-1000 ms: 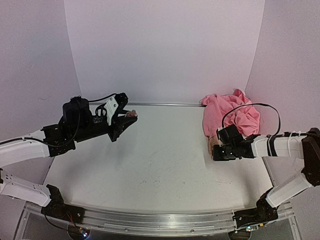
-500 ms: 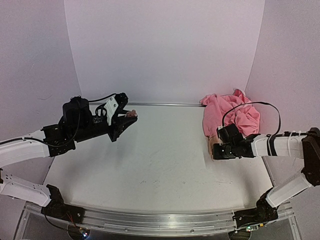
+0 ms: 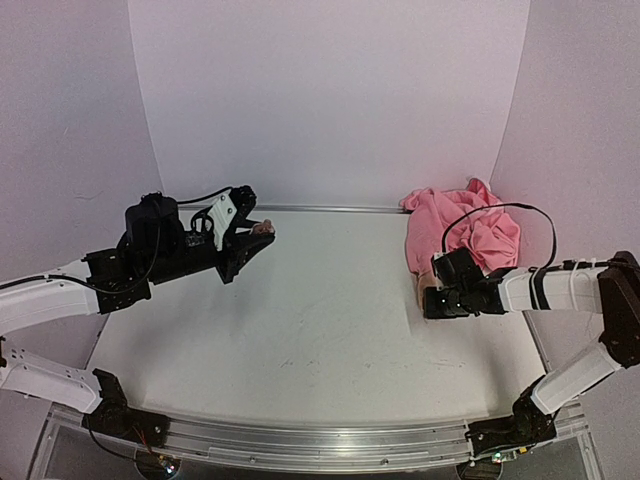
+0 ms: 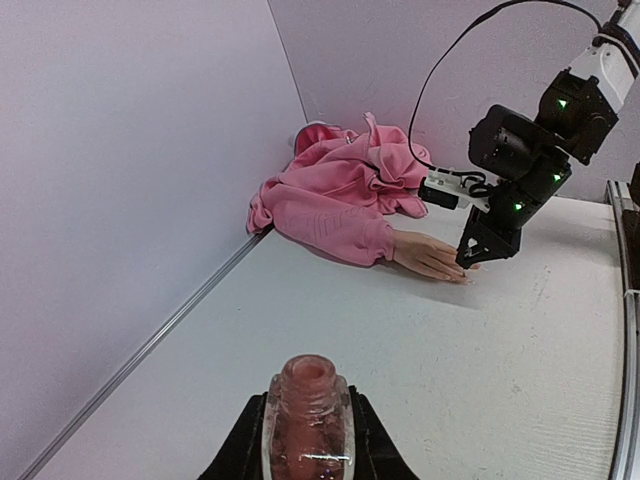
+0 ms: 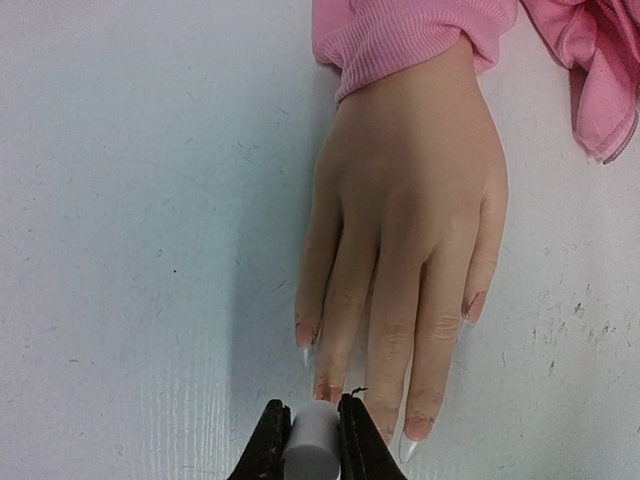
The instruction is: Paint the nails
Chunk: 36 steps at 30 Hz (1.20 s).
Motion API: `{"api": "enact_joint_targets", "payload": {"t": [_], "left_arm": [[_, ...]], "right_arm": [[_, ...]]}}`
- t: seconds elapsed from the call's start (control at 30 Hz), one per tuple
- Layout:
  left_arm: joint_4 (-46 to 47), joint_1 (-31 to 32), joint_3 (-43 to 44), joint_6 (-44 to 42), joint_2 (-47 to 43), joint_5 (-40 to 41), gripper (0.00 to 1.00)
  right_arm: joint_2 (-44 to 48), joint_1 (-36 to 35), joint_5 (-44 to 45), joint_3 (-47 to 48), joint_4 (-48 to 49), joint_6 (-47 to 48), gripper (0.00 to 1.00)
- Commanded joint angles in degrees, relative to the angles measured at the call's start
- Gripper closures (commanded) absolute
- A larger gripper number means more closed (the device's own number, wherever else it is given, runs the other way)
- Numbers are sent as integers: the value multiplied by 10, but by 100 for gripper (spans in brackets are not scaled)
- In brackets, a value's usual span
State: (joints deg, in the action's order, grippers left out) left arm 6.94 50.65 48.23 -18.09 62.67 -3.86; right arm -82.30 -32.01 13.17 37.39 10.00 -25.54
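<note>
- Looking down from the overhead camera, a white counter sits between pale walls, with one robot arm reaching in from each side.
- The left fingers hang above the counter's far left part. They are closed around a small pinkish polish bottle.
- A crumpled pink garment lies in the far right corner. A flesh-coloured mannequin hand sticks out of its sleeve toward the near edge, flat on the counter.
- The right fingers are low over the mannequin hand's fingertips. The nails are too small to make out from this view.
- From the left wrist camera, the bottle stands upright, pinched on both sides by the two black fingers, with its open neck facing up.
- Across the counter, the mannequin hand lies palm down beside the garment, and the right arm's tip points down at its fingertips.
- From the right wrist camera, the mannequin hand fills the view, palm down, with its digits pointing toward the camera.
- The nails lie near the bottom of this view. Several show a pink tint with pale, clear tips.
- The right fingers are clamped tight on a white cap, just beside the two middle fingertips.
- A tiny dark brush tip shows just past the cap. Whether it touches a nail cannot be told.
</note>
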Motion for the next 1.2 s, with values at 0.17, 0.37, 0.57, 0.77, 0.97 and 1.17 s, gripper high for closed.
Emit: {"api": "enact_joint_targets", "payload": {"t": [0.17, 0.37, 0.57, 0.77, 0.97, 1.17], "left_arm": [[25, -4, 3, 1, -11, -2, 100], [25, -4, 2, 2, -11, -2, 100], [25, -4, 2, 3, -11, -3, 100], [25, -4, 2, 3, -12, -4, 100], [25, -4, 2, 4, -14, -5, 100], [25, -4, 2, 7, -16, -6, 100]], "right_arm": [[-11, 3, 18, 23, -5, -5, 100], [-5, 3, 17, 20, -18, -12, 100], [-8, 2, 15, 16, -28, -20, 100], [0, 2, 12, 10, -32, -26, 100], [7, 3, 2, 5, -35, -28, 100], [23, 3, -4, 1, -46, -36, 100]]}}
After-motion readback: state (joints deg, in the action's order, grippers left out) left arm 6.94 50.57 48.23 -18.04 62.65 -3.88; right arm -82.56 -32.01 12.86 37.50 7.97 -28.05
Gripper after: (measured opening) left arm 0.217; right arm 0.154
